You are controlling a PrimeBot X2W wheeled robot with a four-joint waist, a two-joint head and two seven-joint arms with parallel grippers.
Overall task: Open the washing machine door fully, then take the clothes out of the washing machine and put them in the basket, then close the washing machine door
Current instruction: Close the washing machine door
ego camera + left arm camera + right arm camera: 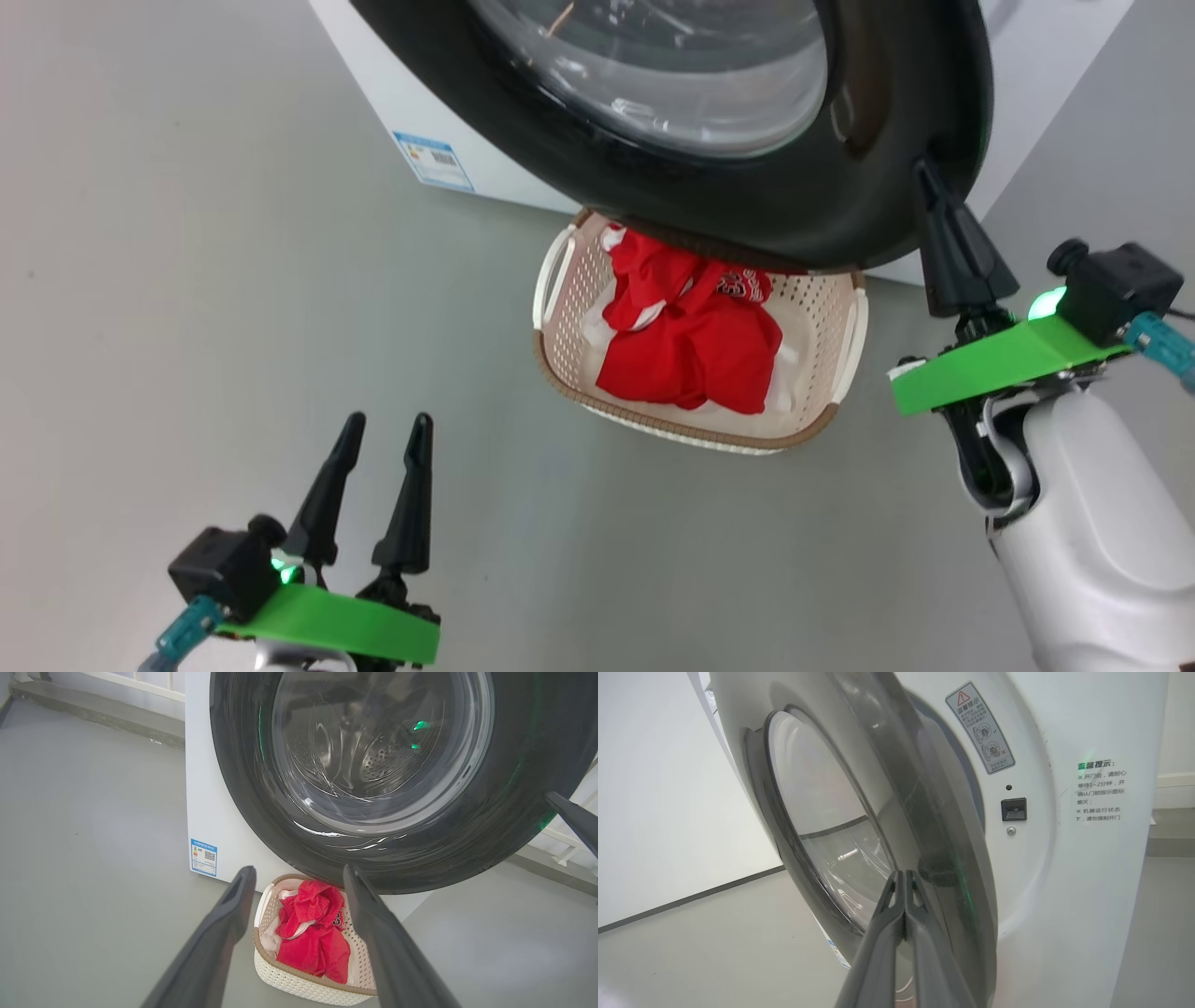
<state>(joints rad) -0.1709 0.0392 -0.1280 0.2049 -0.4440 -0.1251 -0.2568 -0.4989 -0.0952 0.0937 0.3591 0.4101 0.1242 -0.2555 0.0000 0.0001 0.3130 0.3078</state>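
Far end of the basket behind the washing machine door

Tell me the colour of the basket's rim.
The basket rim is brown; the head view shows it best.

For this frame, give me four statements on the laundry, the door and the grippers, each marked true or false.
1. The clothes lie in the basket. True.
2. The left gripper is shut on a garment. False: it is open and holds nothing.
3. The right gripper is shut, with its tips at the black rim of the washing machine door. True.
4. The door is latched shut. False: it stands ajar from the front of the washing machine.
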